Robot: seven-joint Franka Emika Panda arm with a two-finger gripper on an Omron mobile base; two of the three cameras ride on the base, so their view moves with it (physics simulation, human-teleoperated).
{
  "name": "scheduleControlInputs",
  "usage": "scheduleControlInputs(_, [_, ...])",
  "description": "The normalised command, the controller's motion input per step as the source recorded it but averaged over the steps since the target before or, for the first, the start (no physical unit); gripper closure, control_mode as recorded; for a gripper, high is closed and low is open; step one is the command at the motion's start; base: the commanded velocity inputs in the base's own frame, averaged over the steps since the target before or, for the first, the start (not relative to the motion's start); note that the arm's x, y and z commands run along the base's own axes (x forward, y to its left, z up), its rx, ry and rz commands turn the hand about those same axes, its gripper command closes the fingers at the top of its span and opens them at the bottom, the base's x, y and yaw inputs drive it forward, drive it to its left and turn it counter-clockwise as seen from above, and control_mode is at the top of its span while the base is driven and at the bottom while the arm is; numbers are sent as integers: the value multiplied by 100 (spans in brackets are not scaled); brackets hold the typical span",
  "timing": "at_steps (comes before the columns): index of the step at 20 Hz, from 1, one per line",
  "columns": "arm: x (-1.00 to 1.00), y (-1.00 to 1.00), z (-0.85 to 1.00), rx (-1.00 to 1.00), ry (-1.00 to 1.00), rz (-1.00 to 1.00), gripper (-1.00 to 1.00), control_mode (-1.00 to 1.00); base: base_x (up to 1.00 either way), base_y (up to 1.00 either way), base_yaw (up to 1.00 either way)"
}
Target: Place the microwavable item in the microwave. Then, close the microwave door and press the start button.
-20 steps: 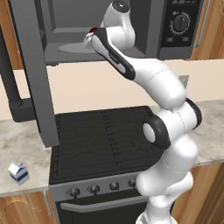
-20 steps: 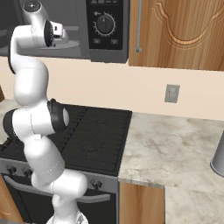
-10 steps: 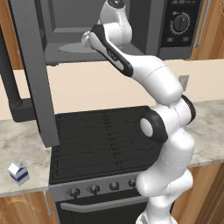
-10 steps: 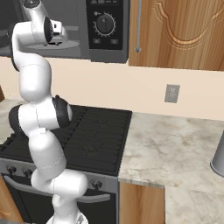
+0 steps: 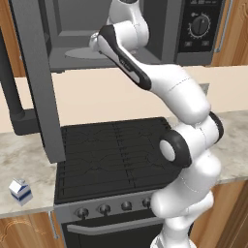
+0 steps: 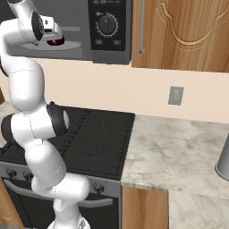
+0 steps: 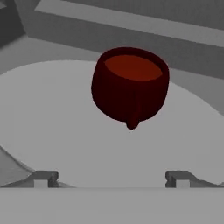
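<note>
The hand (image 7: 112,178) was seen inside the microwave (image 5: 145,34), its fingertips (image 7: 43,178) spread wide and apart from the microwavable item (image 7: 130,86), which was seated on the pale turntable (image 7: 52,127). The microwave door (image 5: 36,72) was swung open over the stove (image 5: 111,155). A milk carton (image 5: 20,190) was left on the worktop (image 5: 24,160); no lettering could be read on it.

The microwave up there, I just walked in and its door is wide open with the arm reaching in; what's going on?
The robot arm has its tool inside the microwave, just in front of a small dark red mug sitting on the pale turntable. The tool's fingers are spread apart and not touching the mug. The microwave door hangs wide open to the left, so closing it and pressing start are not yet done. A milk carton stands on the counter.
</note>
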Motion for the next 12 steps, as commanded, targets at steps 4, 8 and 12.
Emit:
scheduleControlInputs(4, [-100, 0, -78, -19, -28, 0, -100, -100, 0, 0, 0])
scheduleControlInputs(8, [-100, 0, -90, -24, -33, 0, -100, -100, 0, 0, 0])
scheduleControlInputs(12, [-100, 0, -81, -20, -24, 0, -100, -100, 0, 0, 0])
